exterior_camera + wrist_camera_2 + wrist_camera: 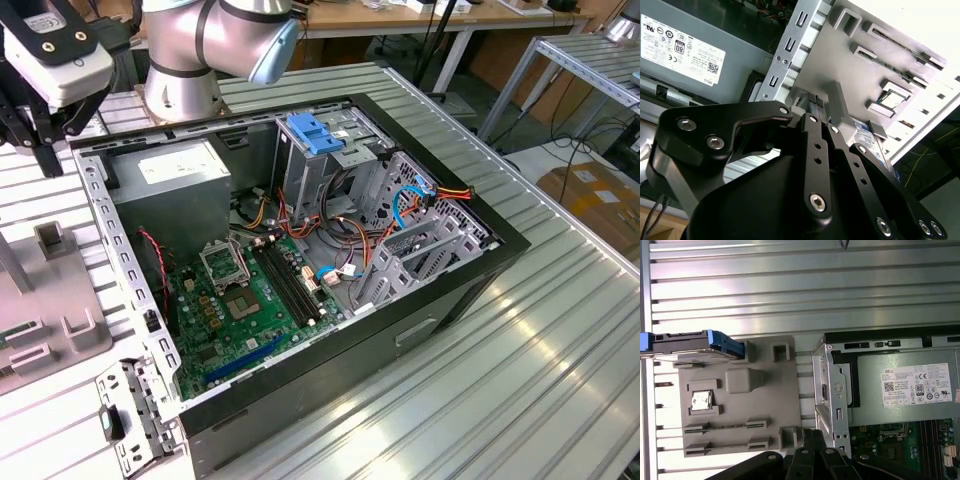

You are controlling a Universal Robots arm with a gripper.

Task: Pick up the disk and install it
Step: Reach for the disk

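A ribbed aluminium table (520,380) carries the work, and behind it are workshop benches and cables. On the table a computer case (500,250) lies on its side with the cover off. This seems deliberate, so that the inside is open to reach from above. The power supply (175,170) sits in one corner of the case, and a light-blue bracket (315,132) lies on top of the drive cage.

Just beside the case, on the exterior view's left, lies a grey fixture plate (740,400) with several slots and blocks. In the first wrist view the disk (690,341) stands on its edge at a corner of this plate, with its blue carrier frame around it. The upright position probably keeps its broad faces free for a grasp and holds it always at the same place.

The gripper (812,432) hangs above the side of the plate that is next to the case, well apart from the disk. Its jaws look pressed together, with nothing between them; in the second wrist view the two fingers (812,125) run side by side. The disk is not yet picked up.
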